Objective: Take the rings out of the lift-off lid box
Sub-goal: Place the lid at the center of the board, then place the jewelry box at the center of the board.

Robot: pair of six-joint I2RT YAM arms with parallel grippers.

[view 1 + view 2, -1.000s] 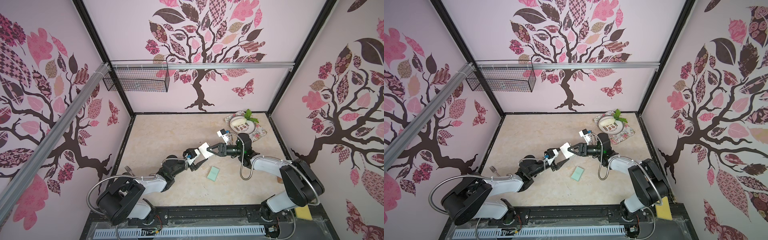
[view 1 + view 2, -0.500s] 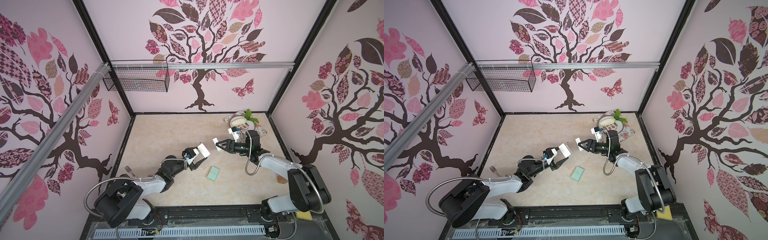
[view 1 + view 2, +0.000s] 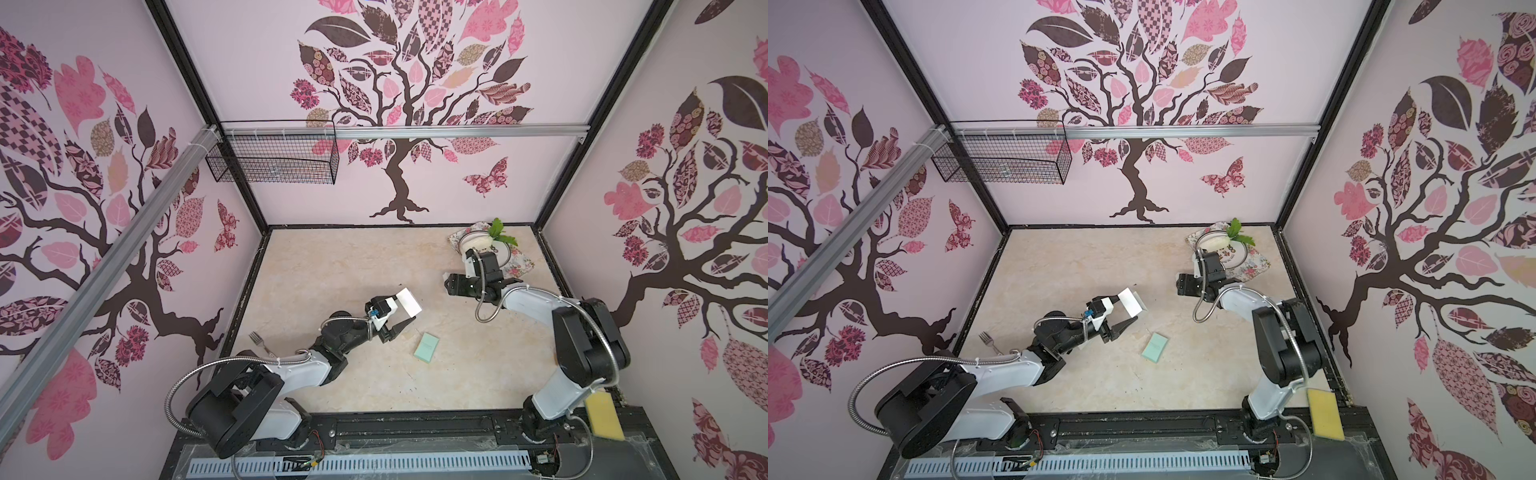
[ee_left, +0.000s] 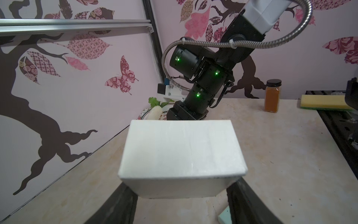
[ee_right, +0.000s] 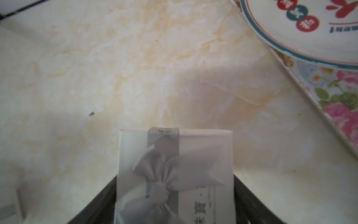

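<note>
My left gripper (image 3: 404, 312) (image 4: 182, 194) is shut on the white base of the lift-off lid box (image 3: 408, 302) (image 3: 1132, 302) (image 4: 182, 153) and holds it tilted above the middle of the table. The box's lid (image 5: 175, 174), white with a grey bow, sits between the fingers of my right gripper (image 3: 448, 284) (image 5: 174, 194), low over the table near the plate. In both top views only a white sliver of the lid (image 3: 445, 276) shows. The rings are hidden; no view shows the inside of the box.
A mint-green pad (image 3: 426, 348) (image 3: 1155, 347) lies on the table right of the left gripper. A plate (image 3: 508, 254) (image 5: 300, 38) with a radish sits on a floral mat (image 3: 521, 266) at the back right. Fork (image 3: 259, 340) front left, spice jar (image 4: 272, 97), yellow sponge (image 3: 604, 417), wire basket (image 3: 274, 160).
My right gripper has drawn away from the box with the lid, moving right and back toward the plate. The left gripper keeps the box base in about the same place.
</note>
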